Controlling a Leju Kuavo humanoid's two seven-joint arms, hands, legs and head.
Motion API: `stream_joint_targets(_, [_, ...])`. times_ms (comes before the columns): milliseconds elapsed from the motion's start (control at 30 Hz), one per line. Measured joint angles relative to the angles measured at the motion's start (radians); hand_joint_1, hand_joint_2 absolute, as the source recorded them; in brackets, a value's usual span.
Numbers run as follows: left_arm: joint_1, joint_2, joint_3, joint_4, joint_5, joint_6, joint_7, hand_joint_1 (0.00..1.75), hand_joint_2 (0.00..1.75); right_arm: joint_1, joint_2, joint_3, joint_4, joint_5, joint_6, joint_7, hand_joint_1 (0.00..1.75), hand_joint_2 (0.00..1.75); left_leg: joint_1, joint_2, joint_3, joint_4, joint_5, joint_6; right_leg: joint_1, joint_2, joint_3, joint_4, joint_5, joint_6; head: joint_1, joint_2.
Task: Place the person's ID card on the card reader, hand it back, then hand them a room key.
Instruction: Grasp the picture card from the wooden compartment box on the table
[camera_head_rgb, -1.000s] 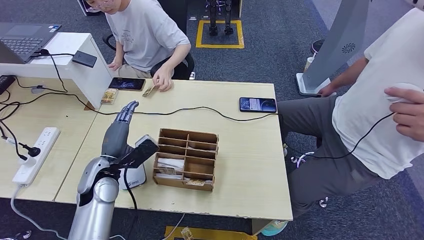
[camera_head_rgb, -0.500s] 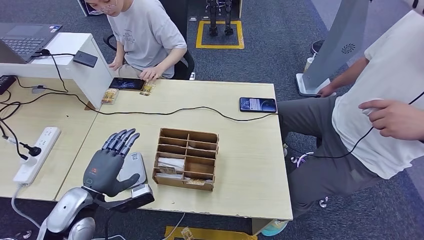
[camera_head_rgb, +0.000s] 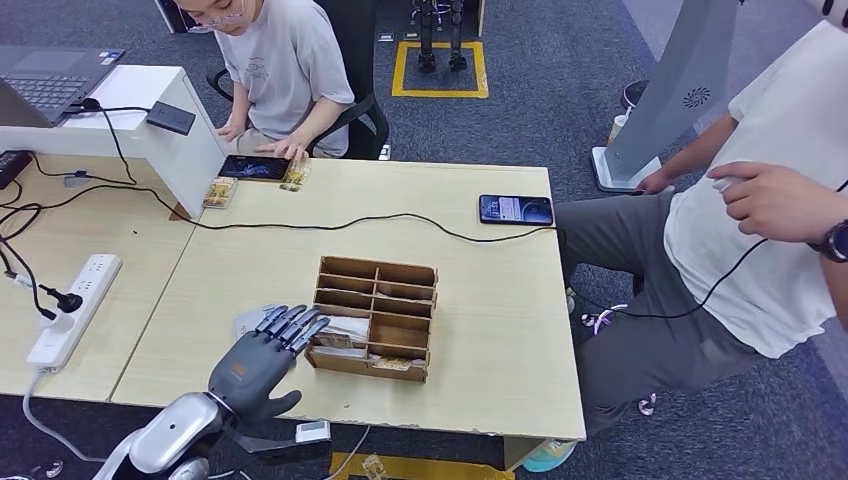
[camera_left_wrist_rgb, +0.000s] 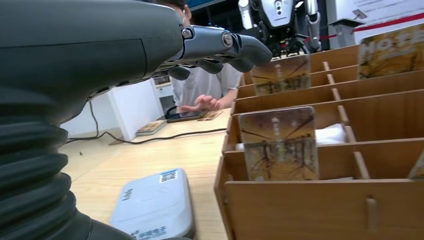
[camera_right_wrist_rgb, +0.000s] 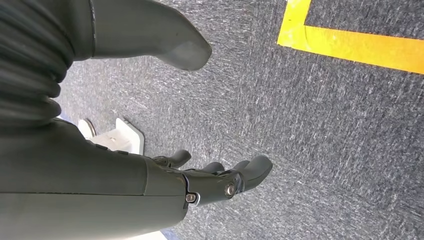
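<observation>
A: So, where is the robot's left hand (camera_head_rgb: 262, 358)?

B: It hangs over the near edge of the wooden table (camera_head_rgb: 480, 330), fingers spread and stretched forward, holding nothing. Their tips reach the near left corner of the wooden compartment box (camera_head_rgb: 375, 316).

A: And the card reader?

B: The white card reader (camera_left_wrist_rgb: 156, 205) lies flat on the table right beneath that hand, just beside the box. Whether a card sits on it cannot be told.

A: Where are the room keys?

B: Printed key cards (camera_left_wrist_rgb: 278, 144) stand upright in the box compartments, just ahead of the fingertips.

A: The person at the desk?

B: Well beyond the hand, at the far edge, a seated person (camera_head_rgb: 282, 70) rests a hand beside a dark phone (camera_head_rgb: 254, 167).

A: The right hand?

B: The right hand (camera_right_wrist_rgb: 200, 177) hangs over grey carpet, fingers loosely apart, empty.
</observation>
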Motion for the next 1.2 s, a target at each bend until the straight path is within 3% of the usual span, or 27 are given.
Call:
stream_joint_targets(200, [-0.042,-0.010,-0.042,0.011,0.050,-0.013,0.016,0.00,1.75,-0.001,0.000,0.001,0.000,0.000,-0.001,-0.002,0.00,1.75,0.000,0.000,0.000,0.000,0.000,0.000,0.000,0.000,0.000,0.000,0.000,0.000,0.000,0.000])
stream_joint_targets(500, [-0.109,-0.079,-0.083,0.041,-0.021,-0.010,0.099,0.00,1.75,-0.003,0.000,0.008,0.002,0.000,-0.003,-0.021,0.00,1.75,0.000,0.000,0.000,0.000,0.000,0.000,0.000,0.000,0.000,0.000,0.000,0.000,0.000,0.000])
stream_joint_targets(1200, [-0.116,-0.125,-0.083,0.131,-0.095,-0.017,0.137,0.00,1.75,-0.003,0.000,0.018,0.003,0.000,-0.004,-0.022,0.00,1.75,0.000,0.000,0.000,0.000,0.000,0.000,0.000,0.000,0.001,0.000,0.000,0.000,0.000,0.000])
